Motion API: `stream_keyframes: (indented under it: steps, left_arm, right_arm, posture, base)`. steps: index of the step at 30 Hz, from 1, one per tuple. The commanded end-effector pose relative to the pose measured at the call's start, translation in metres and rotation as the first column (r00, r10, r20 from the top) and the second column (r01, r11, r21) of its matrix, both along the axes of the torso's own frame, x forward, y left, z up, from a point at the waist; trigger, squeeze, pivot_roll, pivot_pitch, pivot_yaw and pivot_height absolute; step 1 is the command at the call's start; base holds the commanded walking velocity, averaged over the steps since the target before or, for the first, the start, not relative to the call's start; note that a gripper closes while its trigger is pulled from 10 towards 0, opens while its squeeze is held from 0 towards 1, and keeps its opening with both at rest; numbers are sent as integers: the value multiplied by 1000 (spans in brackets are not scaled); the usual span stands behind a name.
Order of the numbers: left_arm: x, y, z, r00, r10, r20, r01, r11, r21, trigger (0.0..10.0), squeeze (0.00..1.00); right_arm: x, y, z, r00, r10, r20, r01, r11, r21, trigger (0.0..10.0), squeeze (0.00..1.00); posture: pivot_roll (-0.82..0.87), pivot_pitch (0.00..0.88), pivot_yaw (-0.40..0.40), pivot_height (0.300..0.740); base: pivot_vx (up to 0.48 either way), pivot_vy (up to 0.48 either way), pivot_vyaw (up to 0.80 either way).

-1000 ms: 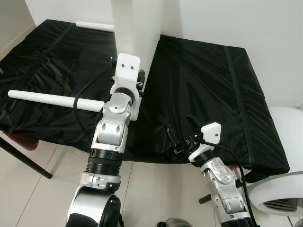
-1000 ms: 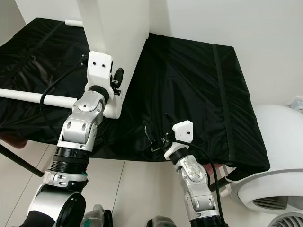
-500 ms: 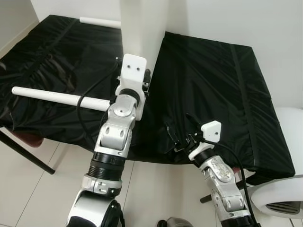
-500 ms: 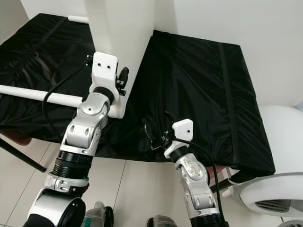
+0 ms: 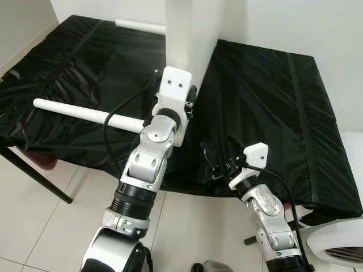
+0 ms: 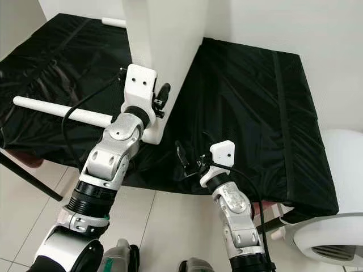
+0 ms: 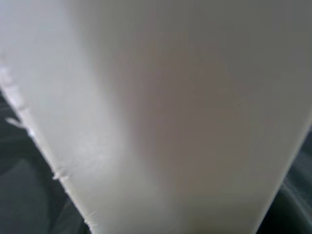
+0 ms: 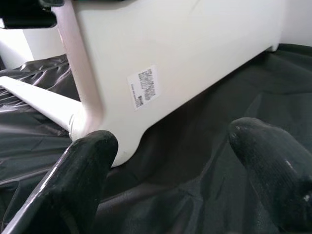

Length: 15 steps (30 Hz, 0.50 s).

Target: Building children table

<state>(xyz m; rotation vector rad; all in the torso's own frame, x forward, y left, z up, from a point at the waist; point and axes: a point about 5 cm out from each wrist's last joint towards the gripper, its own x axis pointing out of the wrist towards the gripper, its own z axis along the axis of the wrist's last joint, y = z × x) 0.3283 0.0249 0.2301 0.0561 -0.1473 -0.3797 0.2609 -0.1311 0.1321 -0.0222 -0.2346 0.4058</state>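
A white table top point(image 5: 190, 34) stands on edge on the black-covered work surface point(image 5: 266, 96). One white round leg point(image 5: 85, 113) sticks out from its lower corner to the left, just above the cloth. My left gripper point(image 5: 190, 95) is pressed against the panel's near edge and is shut on it; the left wrist view shows the white panel point(image 7: 185, 117) close up. My right gripper point(image 5: 218, 156) hovers open at the front edge of the cloth, right of the panel, with nothing between its fingers point(image 8: 83, 180). A paper label point(image 8: 145, 87) sits on the panel's face.
A second white leg point(image 5: 139, 24) lies at the far back of the cloth. A white rounded appliance point(image 6: 334, 226) stands on the floor at the right. A black table leg point(image 5: 34, 175) slants down at the left. Pale tiled floor lies in front.
The head camera has moved, shifting the whole picture right and tilting it slightly clockwise. The left gripper still holds the panel, and the right gripper stays open at the cloth's front edge.
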Motion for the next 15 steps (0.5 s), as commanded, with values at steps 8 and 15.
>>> stream_keyframes:
  steps: [8,15]
  left_arm:
    - [-25,-62,41,939,-316,134,326,944,-55,10000,0]
    - [-21,-68,43,957,-267,111,273,962,-33,10000,0]
  right_arm:
    - [1,-1,-5,1000,-16,-12,16,1000,0,10000,0]
    - [0,-2,-6,999,-32,-8,32,999,3,10000,0]
  posture:
    - [-29,70,10,740]
    - [-35,72,19,740]
  base:
    - [0,0,0]
    - [0,0,0]
